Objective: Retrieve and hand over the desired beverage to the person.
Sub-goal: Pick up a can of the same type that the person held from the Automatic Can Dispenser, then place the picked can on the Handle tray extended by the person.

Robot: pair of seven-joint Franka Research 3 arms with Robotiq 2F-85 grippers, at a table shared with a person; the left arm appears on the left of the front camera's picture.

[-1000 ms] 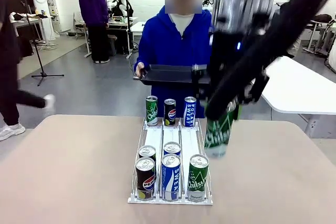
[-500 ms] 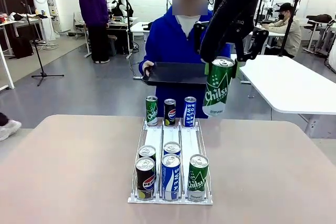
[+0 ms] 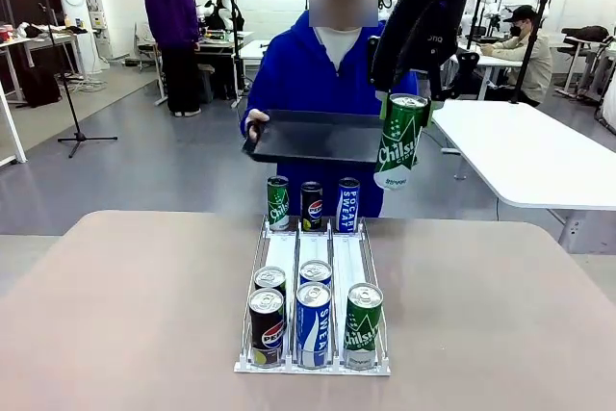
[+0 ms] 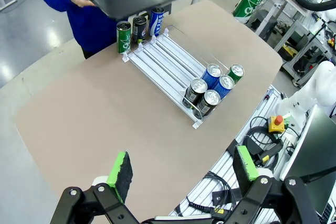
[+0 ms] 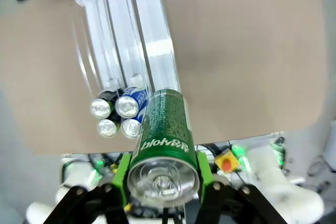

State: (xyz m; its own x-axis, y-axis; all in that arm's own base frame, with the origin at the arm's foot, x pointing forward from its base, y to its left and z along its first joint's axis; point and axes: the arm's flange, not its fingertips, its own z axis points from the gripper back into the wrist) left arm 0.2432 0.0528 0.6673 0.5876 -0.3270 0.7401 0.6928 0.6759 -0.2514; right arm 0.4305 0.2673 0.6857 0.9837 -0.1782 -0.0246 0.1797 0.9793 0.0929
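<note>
The left tool hangs high over the surface, released and empty, with its two green pads spread wide. Well below it and ahead lies one clear rack with three lanes running away from the robot.

At the rack's near end stand five cans. The front row reads black, blue, green from left to right, and two more stand directly behind the black and the blue ones. At the far end three cans stand in a row: green, black, blue. That makes eight on the rack, all upright.

Beyond the far row stands the person in the blue hoodie, holding one black tray out level, with a hand on its left edge.

To the right, the right tool is clenched on the top end of one green can, a ninth can, held in the air. The can hangs below the tool, slightly tilted. The tray's right edge is just left of it, and whether the two touch cannot be told. The rack sits below the right tool and to its left, well apart.
</note>
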